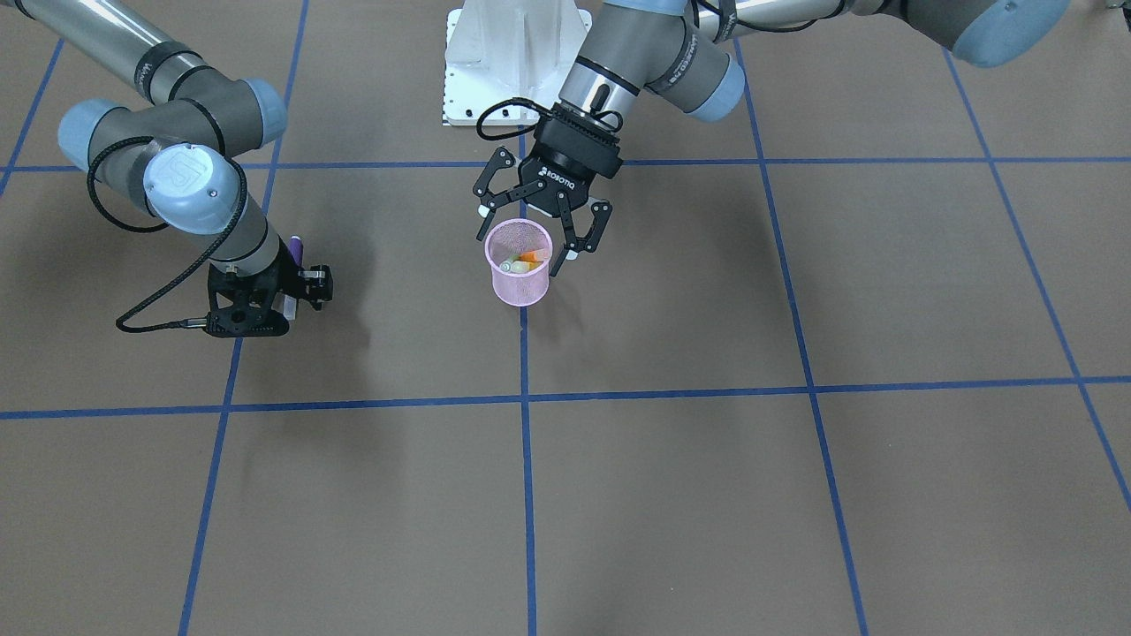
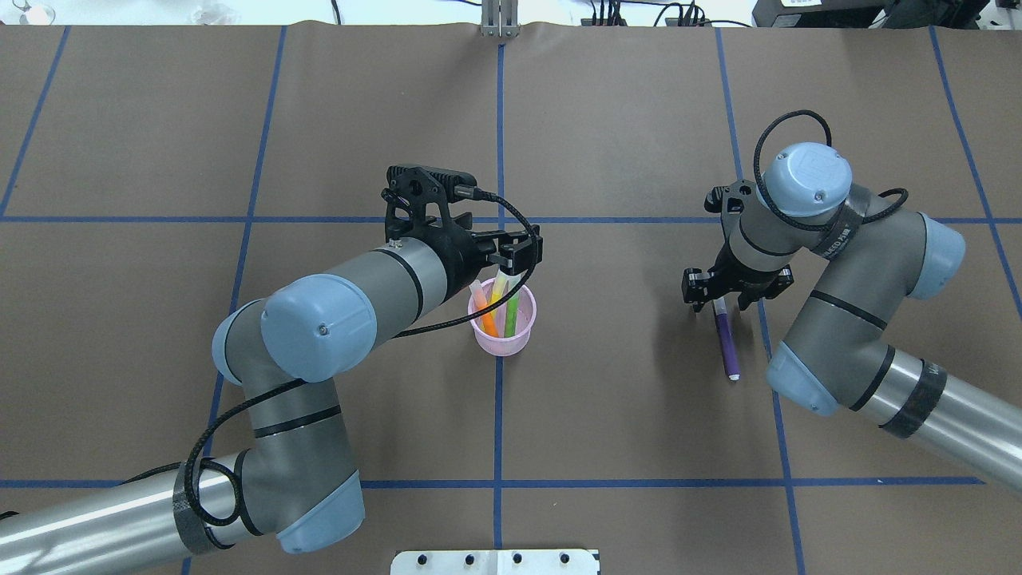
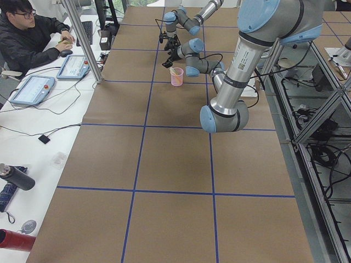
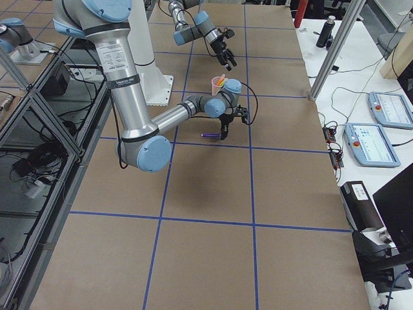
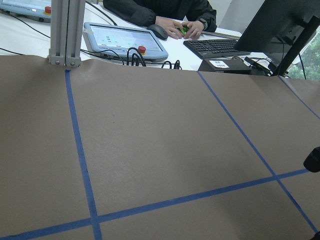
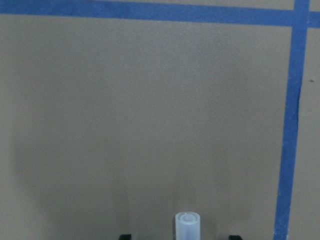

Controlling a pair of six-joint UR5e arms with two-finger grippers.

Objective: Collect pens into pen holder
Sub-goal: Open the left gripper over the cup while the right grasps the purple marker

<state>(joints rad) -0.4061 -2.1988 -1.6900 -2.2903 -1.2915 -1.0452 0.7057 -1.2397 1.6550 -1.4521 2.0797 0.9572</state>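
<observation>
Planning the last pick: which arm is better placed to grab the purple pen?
Right. The right gripper hangs open over one end of the purple pen lying on the table; the left gripper is away, open above the pen holder.

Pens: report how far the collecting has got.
Done: the orange pen, yellow pen and green pen stand in the pen holder, with the left gripper open over it. In hand: the right gripper is open, jaws astride the capped end of the purple pen, which lies on the table. Left: grip it, carry it over, drop it in.
</observation>
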